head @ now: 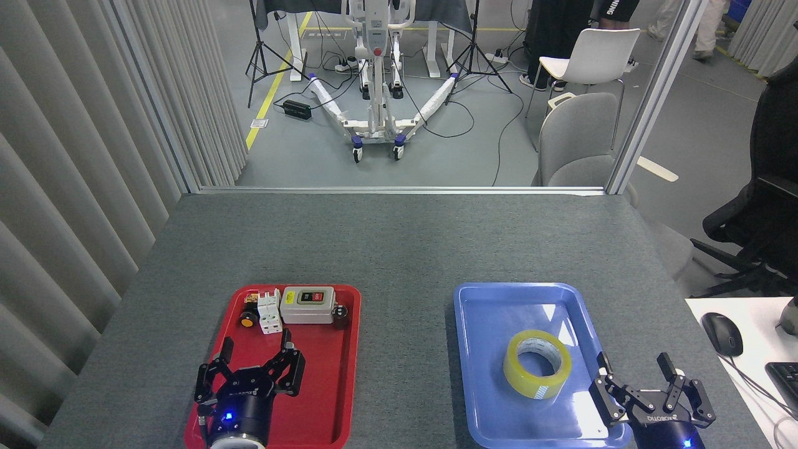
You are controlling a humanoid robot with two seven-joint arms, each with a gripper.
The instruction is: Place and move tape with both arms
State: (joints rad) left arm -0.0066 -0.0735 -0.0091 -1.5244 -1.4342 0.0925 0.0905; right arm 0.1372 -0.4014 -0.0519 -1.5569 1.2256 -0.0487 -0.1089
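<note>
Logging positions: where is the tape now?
Head view: the tape lies in the blue tray, right side, just left of the open right gripper.

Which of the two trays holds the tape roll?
The blue tray, before the right gripper, holds the tape; the red tray holds electrical parts.

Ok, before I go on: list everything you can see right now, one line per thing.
tape: one, translucent yellow, lying flat in the blue tray
blue tray: one, on the table's right side
red tray: one, on the table's left side
switch box: one, grey, far end of the red tray
white block: one, left of the switch box
yellow-capped button: one, red tray's far left corner
table: one, grey
chairs: two, white and grey, beyond the table
computer mouse: one, black, white desk at right
left gripper: black, open, over the red tray
right gripper: black, open, right of the tape
</note>
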